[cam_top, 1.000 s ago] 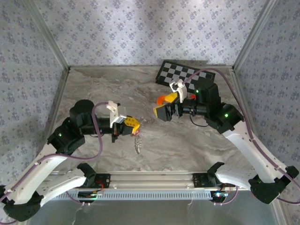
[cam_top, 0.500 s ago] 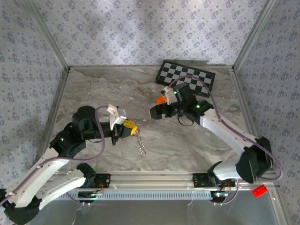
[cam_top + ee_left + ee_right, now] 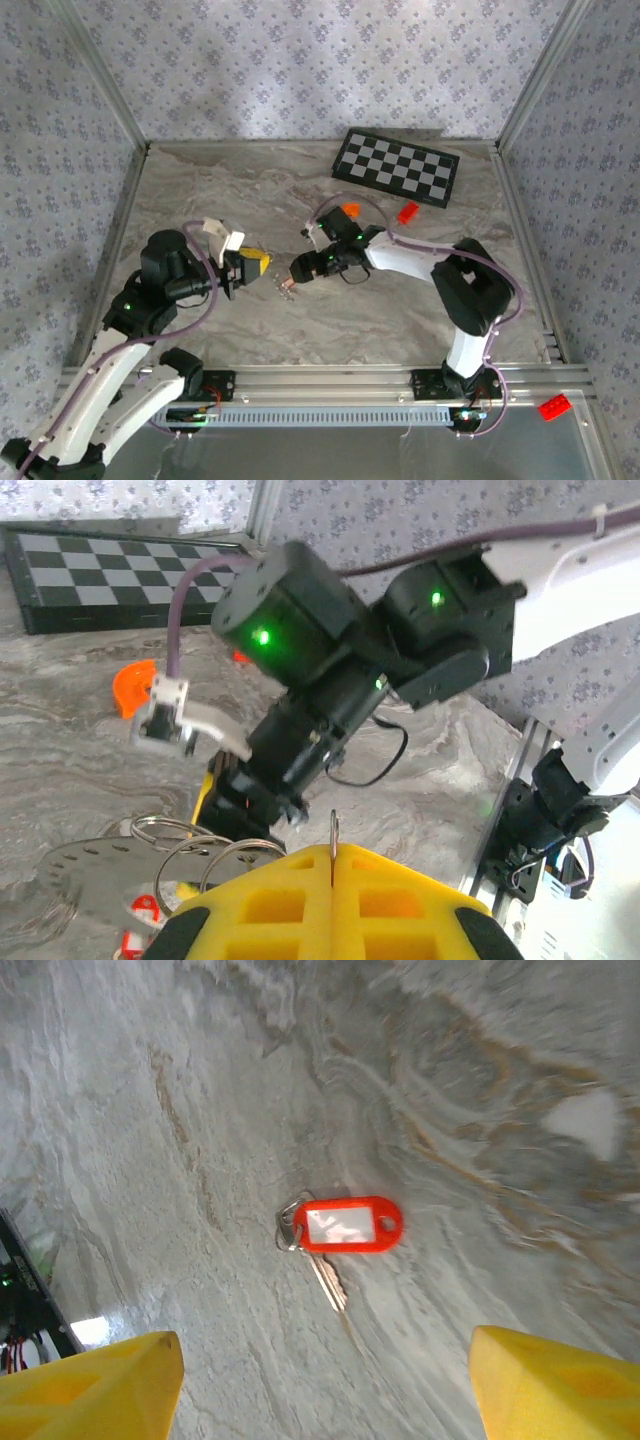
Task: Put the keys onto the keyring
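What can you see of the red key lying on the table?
The key has a flat red plastic tag, oblong with rounded ends, with a pale label window and a hole at one end. At the other end a small silvery ring joins it to a thin metal blade that sticks out at an angle. It lies flat on the marble table, in the gap between the open right end effector's yellow fingers, which don't touch it.

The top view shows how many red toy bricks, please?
2: one brick on the table near the checkered board, a second brick past the near right corner; others may be hidden.
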`<state>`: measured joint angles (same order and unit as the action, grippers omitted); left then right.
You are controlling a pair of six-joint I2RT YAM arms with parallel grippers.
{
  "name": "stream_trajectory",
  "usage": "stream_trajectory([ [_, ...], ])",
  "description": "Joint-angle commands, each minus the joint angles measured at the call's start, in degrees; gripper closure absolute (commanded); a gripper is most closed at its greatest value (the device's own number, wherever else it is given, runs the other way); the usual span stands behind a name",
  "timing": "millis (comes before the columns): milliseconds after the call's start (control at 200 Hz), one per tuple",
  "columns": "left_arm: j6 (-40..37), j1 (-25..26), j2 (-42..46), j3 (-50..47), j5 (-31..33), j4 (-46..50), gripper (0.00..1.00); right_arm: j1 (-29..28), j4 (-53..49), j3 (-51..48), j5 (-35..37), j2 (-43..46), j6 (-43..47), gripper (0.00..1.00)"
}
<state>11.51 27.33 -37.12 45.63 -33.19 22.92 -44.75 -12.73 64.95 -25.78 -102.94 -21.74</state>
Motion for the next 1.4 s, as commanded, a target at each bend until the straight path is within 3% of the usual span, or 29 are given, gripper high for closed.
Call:
stream_trajectory([
  [0,1.44,-1.18,0.99,0.56,-2.63,-1.07,1.0,-2.4,4.04,2.8,-1.01,-3.17,-3.27,0.27],
  [360,1.65,-3.54,3.98,-1.07,0.22,1.34,1.0,-5.42,2.96,9.07,2.52,-9.2,-5.3,0.45],
  [560,0.73,-4.13,6.07,-1.09,1.81,2.75,1.0,-7.77,-4.31,13.13,7.68,-10.8,-3.09,0.46],
  [805,1.14,-4.57,8.62,-1.15,2.46,4.11,1.0,-10.18,-5.69,15.65,7.4,-13.86,-4.44,0.5],
  [1094,1.27,-4.67,9.18,-1.07,3.02,4.11,1.0,-8.29,-5.16,12.03,6.71,-13.57,-6.66,0.52],
  [1394,1.41,-4.83,5.96,-1.05,1.66,0.78,1.0,-5.34,0.96,0.73,6.07,-10.44,-10.77,0.53],
])
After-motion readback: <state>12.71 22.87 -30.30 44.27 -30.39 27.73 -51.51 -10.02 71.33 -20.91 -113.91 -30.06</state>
